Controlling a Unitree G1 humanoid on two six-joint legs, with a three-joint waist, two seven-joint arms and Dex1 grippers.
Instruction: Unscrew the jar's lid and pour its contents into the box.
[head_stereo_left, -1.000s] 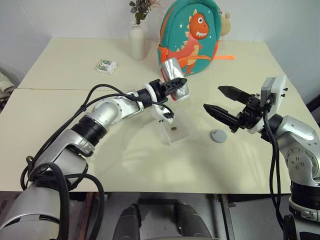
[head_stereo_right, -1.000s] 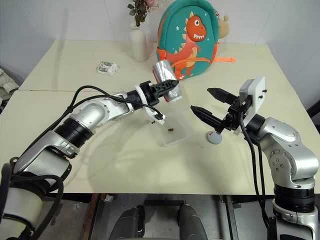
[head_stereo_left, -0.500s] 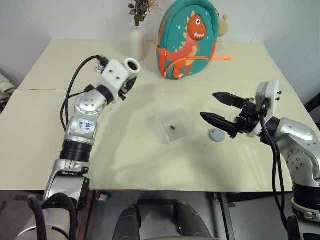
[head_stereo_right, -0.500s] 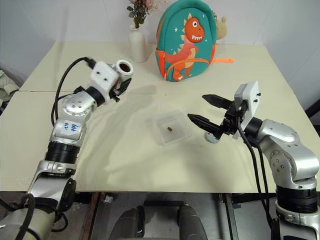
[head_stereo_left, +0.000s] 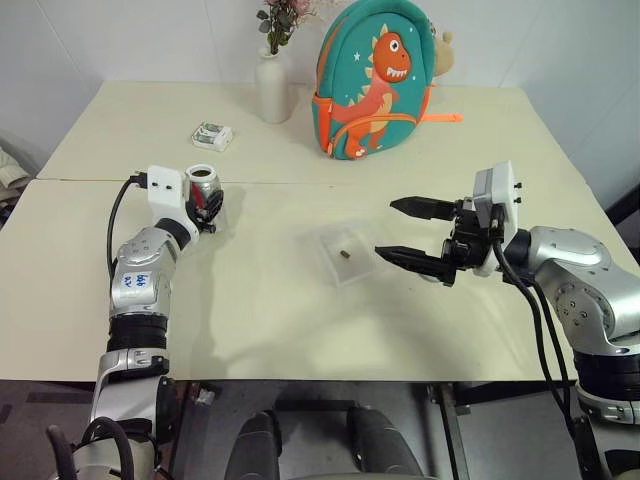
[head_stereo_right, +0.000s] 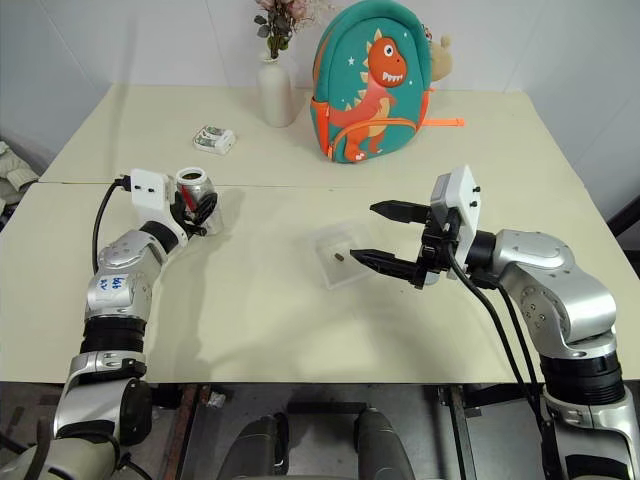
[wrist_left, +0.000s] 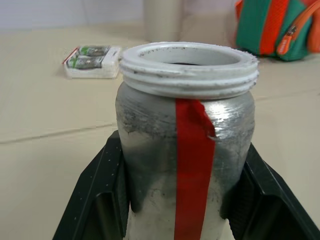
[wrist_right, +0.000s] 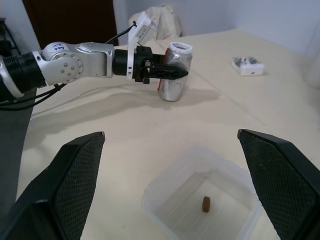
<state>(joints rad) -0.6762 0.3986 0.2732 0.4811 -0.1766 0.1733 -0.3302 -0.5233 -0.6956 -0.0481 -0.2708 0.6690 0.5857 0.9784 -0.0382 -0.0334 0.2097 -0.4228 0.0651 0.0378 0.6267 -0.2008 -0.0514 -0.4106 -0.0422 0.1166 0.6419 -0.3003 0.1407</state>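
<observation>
Left claw (head_stereo_left: 205, 203) grips upright jar (head_stereo_left: 203, 189); right claw (head_stereo_left: 412, 232) points leftward, spread.

Bright, even indoor light from overhead, with soft shadows on the table (head_stereo_left: 300, 330). Sharp throughout, though background softly blurred behind the jar (wrist_left: 186, 145).

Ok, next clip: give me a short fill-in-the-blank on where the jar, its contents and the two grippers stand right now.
1. The left gripper is shut on the silvery red-striped jar, which stands ____ with its mouth open.
2. The tiny dark brown piece lies inside the clear plastic ____.
3. The right gripper hangs over that container with its fingers ____.

Missing words: upright; box; open
</observation>
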